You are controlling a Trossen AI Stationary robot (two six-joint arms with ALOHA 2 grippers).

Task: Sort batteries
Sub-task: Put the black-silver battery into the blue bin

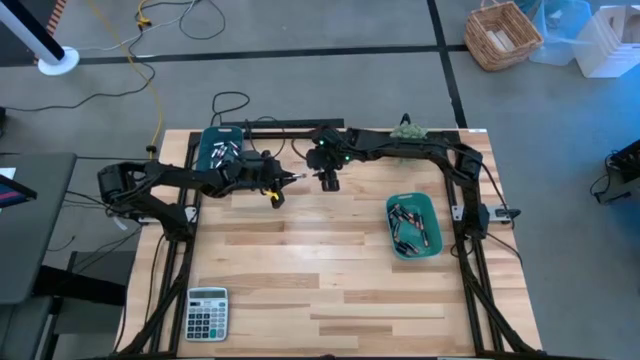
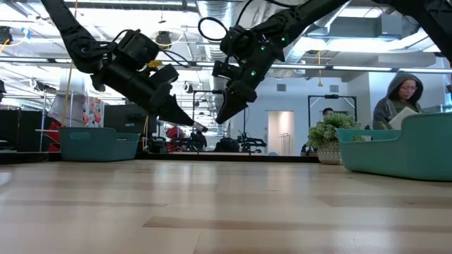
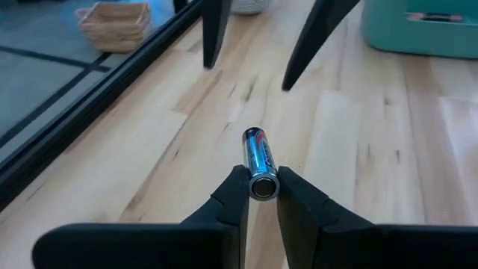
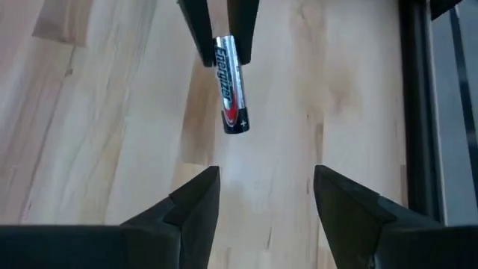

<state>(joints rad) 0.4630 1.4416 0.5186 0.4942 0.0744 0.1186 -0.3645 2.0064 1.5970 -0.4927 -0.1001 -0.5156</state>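
The left gripper (image 3: 263, 196) is pinching one end of a small, hard, smooth battery (image 3: 259, 161). The right gripper (image 4: 265, 196) is open just in front, moving away after letting go of the battery.

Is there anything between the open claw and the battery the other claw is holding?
No. In the right wrist view only bare wooden table shows between the open right gripper and the battery pinched by the left gripper.

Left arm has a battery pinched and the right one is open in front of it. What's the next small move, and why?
Probably carry the battery with the left tool to the left bin and release it there, with the right tool staying open and clear. The left tool grips only one end above the table, leaving the other end exposed, which looks like a handover just finished.
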